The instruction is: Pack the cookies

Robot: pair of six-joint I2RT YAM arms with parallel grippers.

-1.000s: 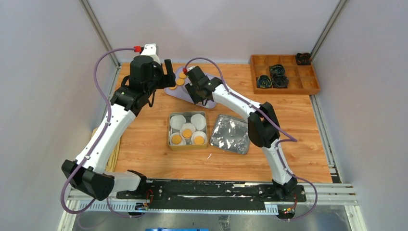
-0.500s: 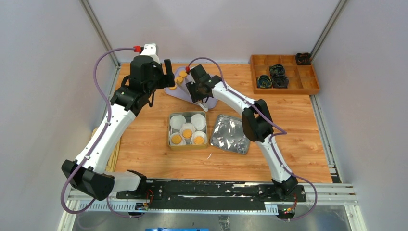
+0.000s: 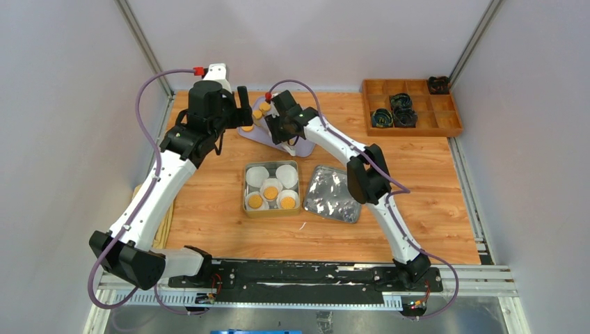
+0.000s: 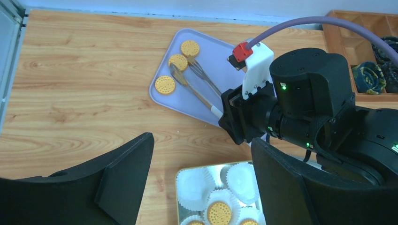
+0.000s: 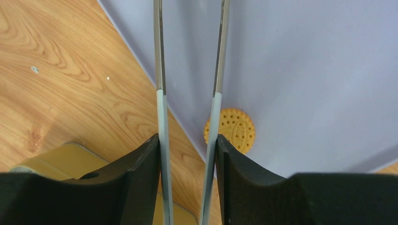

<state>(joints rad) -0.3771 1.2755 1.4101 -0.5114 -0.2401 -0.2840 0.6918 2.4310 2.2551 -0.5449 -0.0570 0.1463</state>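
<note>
**About halfway: three cookies [image 3: 270, 193] packed, four waiting**

Your tin [image 3: 245, 188] mid-table holds five paper cups [image 3: 258, 174]: three have a cookie each, and the two far ones are bare. A foil sheet [image 3: 334, 193] lies just beside the tin, probably the cover, so I'd say closing up isn't done either. The lavender tray [image 4: 211, 51] beyond the tin carries four loose cookies. Your right gripper [image 5: 187, 159] is clamped on the tongs [image 4: 197, 91]. Their arms are slightly spread, with the tips down by a cookie on the tray, but I can't tell if it's actually pinched. Your left gripper [image 4: 202, 159] hangs wide and empty near the tray. My guess is two more cups to fill, then the two spare cookies and the foil.
</note>
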